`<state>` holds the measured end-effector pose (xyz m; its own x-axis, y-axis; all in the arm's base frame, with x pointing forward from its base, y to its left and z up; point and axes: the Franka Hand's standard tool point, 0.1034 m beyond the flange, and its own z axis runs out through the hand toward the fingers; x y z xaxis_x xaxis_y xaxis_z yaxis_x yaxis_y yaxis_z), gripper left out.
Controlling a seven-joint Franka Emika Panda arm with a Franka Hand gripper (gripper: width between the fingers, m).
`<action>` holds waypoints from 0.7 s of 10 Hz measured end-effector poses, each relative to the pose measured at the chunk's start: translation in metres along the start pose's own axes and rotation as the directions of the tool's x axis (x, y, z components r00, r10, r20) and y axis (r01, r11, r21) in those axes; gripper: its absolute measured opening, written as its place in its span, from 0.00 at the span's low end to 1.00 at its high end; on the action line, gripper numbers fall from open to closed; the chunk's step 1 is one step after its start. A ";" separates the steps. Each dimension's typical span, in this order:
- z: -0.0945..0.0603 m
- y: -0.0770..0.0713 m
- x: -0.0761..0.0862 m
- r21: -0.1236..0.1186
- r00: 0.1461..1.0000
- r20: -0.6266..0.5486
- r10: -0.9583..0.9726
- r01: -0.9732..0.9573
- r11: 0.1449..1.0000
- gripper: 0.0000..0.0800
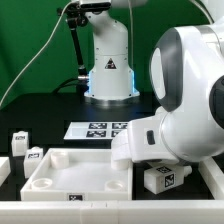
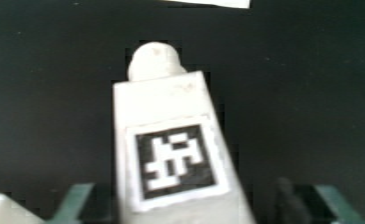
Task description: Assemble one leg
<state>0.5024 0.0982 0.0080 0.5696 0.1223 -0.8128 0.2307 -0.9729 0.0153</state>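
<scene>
Open black table (image 1: 45, 115) at the exterior view's left, behind the marker board (image 1: 100, 128): room to pass. Arm base (image 1: 110, 70) blocks back centre. Front crowded: big tray piece (image 1: 75, 172), small white blocks (image 1: 18, 142) just beside it. Wrist view: the leg (image 2: 170, 130) fills the space btw. the gripper (image 2: 197, 205) fingers (image 2: 85, 200); blurry, prob. slim gaps each side.
</scene>
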 end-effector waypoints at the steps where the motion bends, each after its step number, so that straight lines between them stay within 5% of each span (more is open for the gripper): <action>1: -0.001 0.000 0.000 0.000 1.000 -0.004 -0.003 0.003 1.000 0.35; 3: -0.013 0.002 -0.008 0.000 0.999 -0.014 -0.034 0.034 0.999 0.35; 5: -0.048 0.016 -0.048 0.011 0.997 0.014 -0.071 0.071 0.997 0.35; 7: -0.070 0.033 -0.066 0.036 0.995 -0.025 -0.101 0.101 0.994 0.35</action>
<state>0.5281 0.0717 0.1031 0.5628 0.2243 -0.7956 0.2588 -0.9619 -0.0881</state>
